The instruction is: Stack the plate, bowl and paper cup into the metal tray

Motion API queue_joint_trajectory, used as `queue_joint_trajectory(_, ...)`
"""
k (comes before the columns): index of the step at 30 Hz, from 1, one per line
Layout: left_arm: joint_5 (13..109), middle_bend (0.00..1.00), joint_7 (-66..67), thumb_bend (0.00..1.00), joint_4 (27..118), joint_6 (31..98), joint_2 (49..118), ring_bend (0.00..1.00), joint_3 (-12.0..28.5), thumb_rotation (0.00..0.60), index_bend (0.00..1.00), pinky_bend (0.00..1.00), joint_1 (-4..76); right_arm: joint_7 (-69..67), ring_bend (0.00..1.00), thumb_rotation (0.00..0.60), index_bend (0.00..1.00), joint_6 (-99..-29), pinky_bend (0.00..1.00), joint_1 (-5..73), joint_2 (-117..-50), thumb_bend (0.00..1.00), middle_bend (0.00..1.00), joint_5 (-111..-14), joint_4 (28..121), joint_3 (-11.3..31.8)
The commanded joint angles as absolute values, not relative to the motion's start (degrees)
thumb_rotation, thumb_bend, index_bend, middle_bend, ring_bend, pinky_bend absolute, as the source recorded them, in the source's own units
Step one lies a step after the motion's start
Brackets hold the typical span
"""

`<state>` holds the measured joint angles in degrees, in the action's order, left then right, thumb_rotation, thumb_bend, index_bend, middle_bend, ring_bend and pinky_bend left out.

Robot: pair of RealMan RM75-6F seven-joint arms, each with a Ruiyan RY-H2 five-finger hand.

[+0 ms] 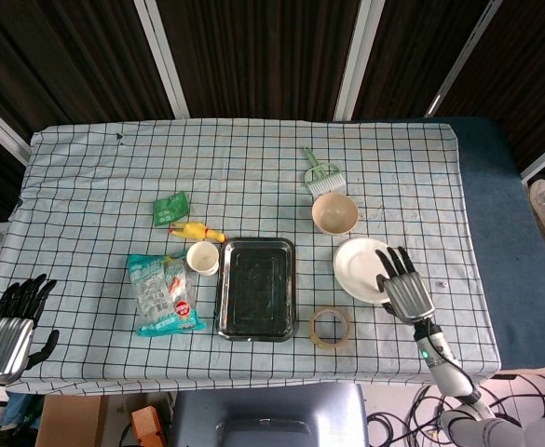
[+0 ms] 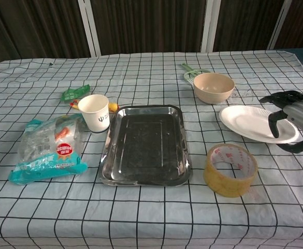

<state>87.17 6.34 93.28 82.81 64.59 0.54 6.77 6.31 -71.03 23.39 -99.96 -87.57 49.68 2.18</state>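
1. At the near left corner of the checked table (image 1: 253, 168), the robot's left hand (image 1: 11, 328) hangs off the edge, fingers spread, holding nothing; only the head view shows it.
2. A roll of tape (image 2: 230, 169) lies flat near the front edge, just to the right of the metal tray (image 2: 145, 144).
3. The right hand (image 2: 291, 120) grips the right rim of the paper plate (image 2: 255, 123), fingers over the top and thumb beneath; the plate looks slightly tipped, its held side raised off the cloth.
4. The tray sits empty in the middle of the near half of the table, its long side running away from the robot.
5. A snack bag (image 2: 50, 148) in teal and clear plastic lies left of the tray, well apart from the plate.
6. The paper cup (image 2: 95, 112) stands upright just beside the tray's far left corner, mouth up.
7. Behind the cup lie a small yellow toy (image 1: 197, 231) and a green packet (image 1: 170, 208), close together.
8. The beige bowl (image 2: 213, 87) stands upright just beyond the plate, to the right of the tray's far end.
9. A green brush (image 1: 321, 173) lies just behind the bowl, farthest from the robot.
10. Dark panels with pale uprights close off the back of the scene.
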Motion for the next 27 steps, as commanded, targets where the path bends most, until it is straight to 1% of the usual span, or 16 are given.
queue_joint_trajectory(1,87.25,0.0,6.3,0.41,93.27,82.78,64.58,0.0,0.52,0.6,0.0,0.07,6.81,6.62,0.0,0.6,0.67,-72.2,0.0,23.44,-99.33,0.5,0.08,-88.1,50.57,2.39)
queue_joint_trajectory(5,87.4,0.0,6.2,0.41,93.19,82.94,64.6,0.0,0.49,0.6,0.0,0.07,6.75,7.66,0.0,0.6,0.67,-73.83,0.0,23.67,-98.09,0.54,0.08,-88.77,52.42,2.83)
queue_joint_trajectory(14,87.81,0.0,6.02,0.41,93.16,83.09,64.56,0.0,0.35,0.6,0.0,0.07,6.7,12.71,0.0,0.6,0.67,-74.77,0.0,26.64,-94.84,0.54,0.08,-89.37,59.24,5.77)
queue_joint_trajectory(20,87.8,0.0,5.84,0.41,93.16,83.15,64.47,0.0,0.4,0.6,0.0,0.07,6.68,19.35,0.0,0.6,0.67,-72.43,0.0,31.42,-94.68,0.54,0.08,-90.13,65.42,8.4)
queue_joint_trajectory(27,87.75,0.0,4.87,0.41,93.17,83.42,63.98,0.0,0.46,0.6,0.0,0.07,6.52,25.39,0.0,0.6,0.67,-69.53,0.01,36.26,-97.26,0.54,0.08,-89.88,70.86,10.9)
